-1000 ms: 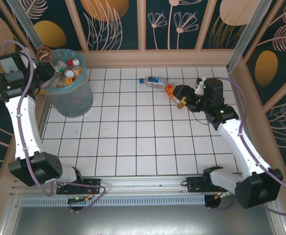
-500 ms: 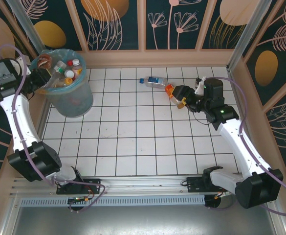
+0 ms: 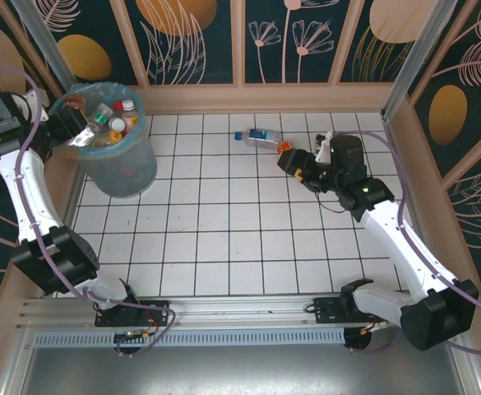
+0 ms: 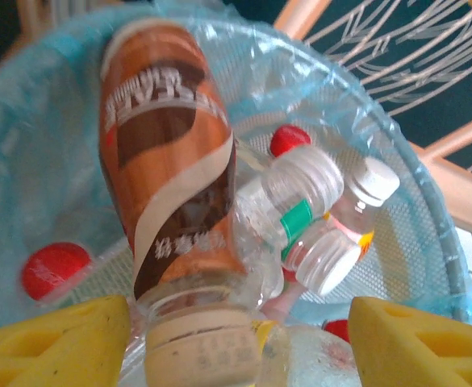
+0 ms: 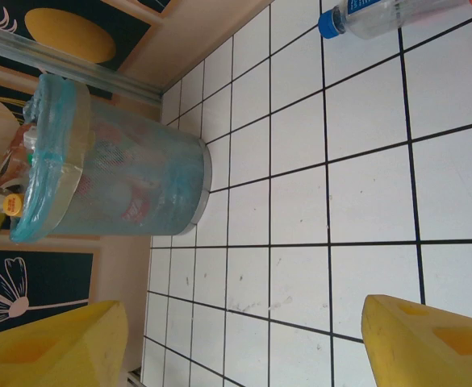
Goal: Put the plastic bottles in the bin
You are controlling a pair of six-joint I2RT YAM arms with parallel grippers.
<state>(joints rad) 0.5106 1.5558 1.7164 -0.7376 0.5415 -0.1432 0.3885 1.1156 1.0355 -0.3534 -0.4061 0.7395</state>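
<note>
**Inspector:** State of the left gripper (image 3: 66, 125)?

**Examiner:** It is at the left rim of the bin (image 3: 131, 173), over the opening. In the wrist view its yellow fingers (image 4: 50, 343) stand wide apart. A brown-labelled bottle (image 4: 171, 177) lies between them. Its lower end is against one finger, with a plain gap to the other, so it is not clamped.

**Inspector:** Contents of the bin?

**Examiner:** The brown-labelled bottle sits tilted on top of the heap, inside the light-blue liner (image 4: 26, 153). Beneath and beside it are two clear bottles with white caps (image 4: 324, 254), one with a green band, and a red cap (image 4: 54, 270). From overhead, a red cap and an orange cap also show among the pile.

**Inspector:** The right gripper (image 3: 296, 161)?

**Examiner:** It is over the white tiled floor (image 3: 224, 230), right of centre and well apart from the bin. Its wrist view shows the fingers (image 5: 50, 347) spread wide, with bare tile between them and nothing held.

**Inspector:** Bottles outside the bin?

**Examiner:** Two are visible. A blue-capped bottle (image 3: 261, 137) lies on its side on the far tiles. An orange-labelled bottle (image 3: 284, 149) lies just beside the right gripper's tip. I cannot tell whether it touches the gripper.

**Inspector:** The bin's stance?

**Examiner:** Upright in the far left corner, with the liner folded over its rim.
</note>
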